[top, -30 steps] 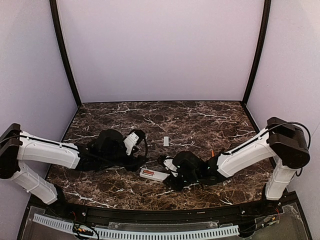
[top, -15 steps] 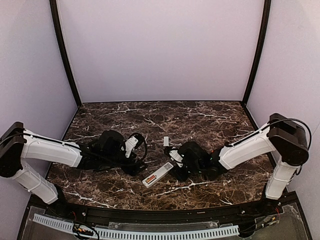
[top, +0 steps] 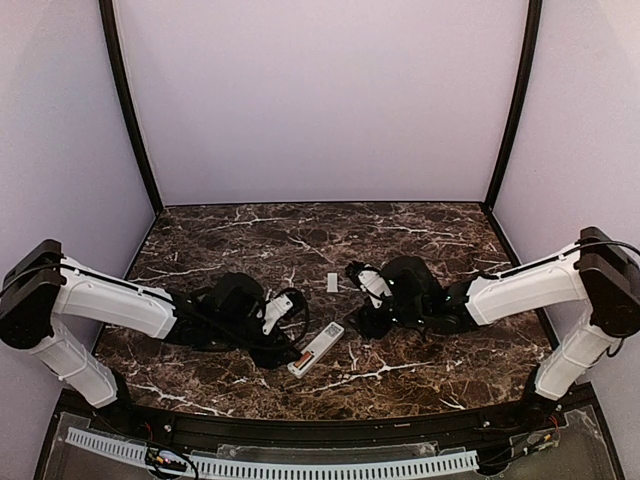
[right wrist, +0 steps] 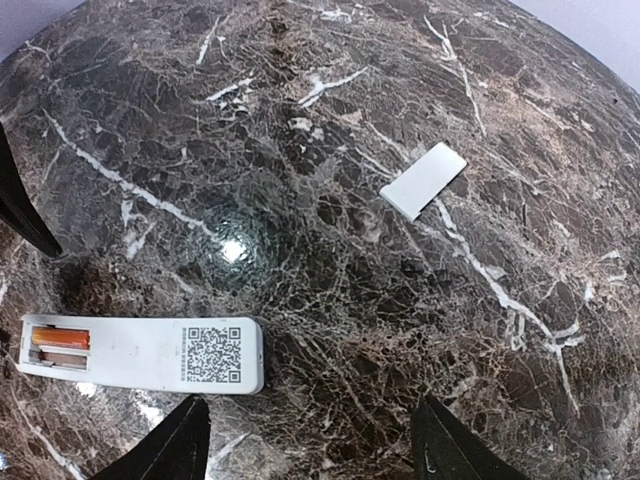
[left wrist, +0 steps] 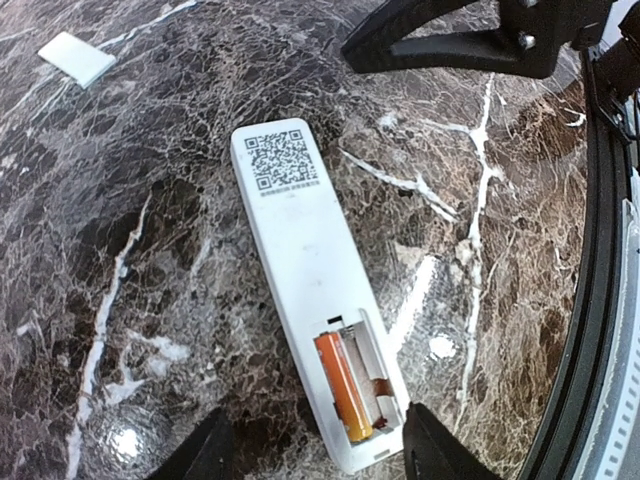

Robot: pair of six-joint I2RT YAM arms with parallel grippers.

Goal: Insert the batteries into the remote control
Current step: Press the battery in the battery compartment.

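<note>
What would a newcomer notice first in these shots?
The white remote control lies back-up on the dark marble table, its slot open with one orange battery seated and the bay beside it looking empty. The left gripper hangs open with a fingertip on either side of that slot end. A small white flat piece lies apart, farther back.

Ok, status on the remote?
Left gripper open astride remote end; right gripper open, empty. One battery seated, other bay empty. Cover lies apart, nothing blocking.
</note>
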